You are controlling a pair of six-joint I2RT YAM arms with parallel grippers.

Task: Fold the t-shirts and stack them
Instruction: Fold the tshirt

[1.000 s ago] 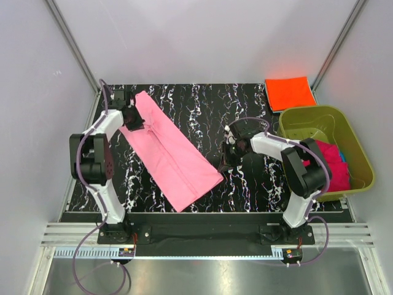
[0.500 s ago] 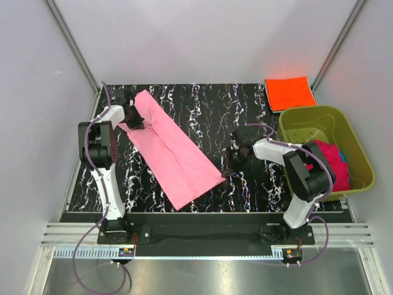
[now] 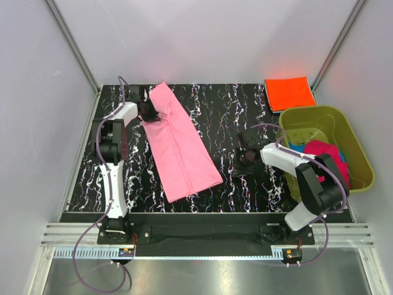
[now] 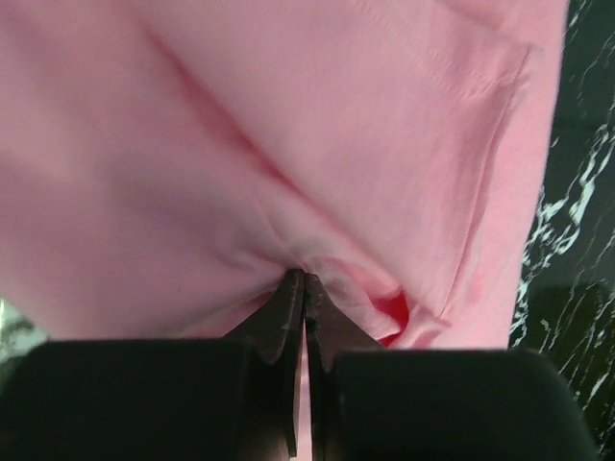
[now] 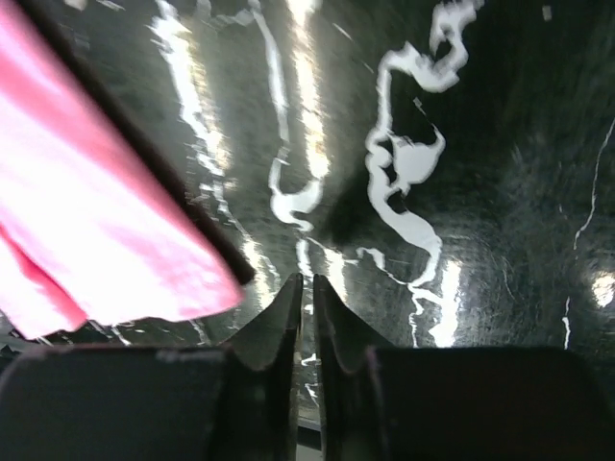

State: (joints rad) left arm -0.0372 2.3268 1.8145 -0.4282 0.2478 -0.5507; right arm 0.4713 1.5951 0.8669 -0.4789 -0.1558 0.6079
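While the black marbled table (image 3: 221, 117) bears the light pink t-shirt (image 3: 181, 144) as a long narrow strip, the fold appears half done. The next move likely calls for doubling it crosswise, end over end. Its long axis runs from the far left toward the near centre. The olive tub (image 3: 319, 120) and the folded orange t-shirt (image 3: 290, 92) sit at right. The left gripper (image 4: 304, 283) pinches the strip's far end. The right gripper (image 5: 307, 288), closed on nothing, sits near its near corner, apart.

4 t-shirts (image 3: 181, 144), 1 tub (image 3: 310, 110)
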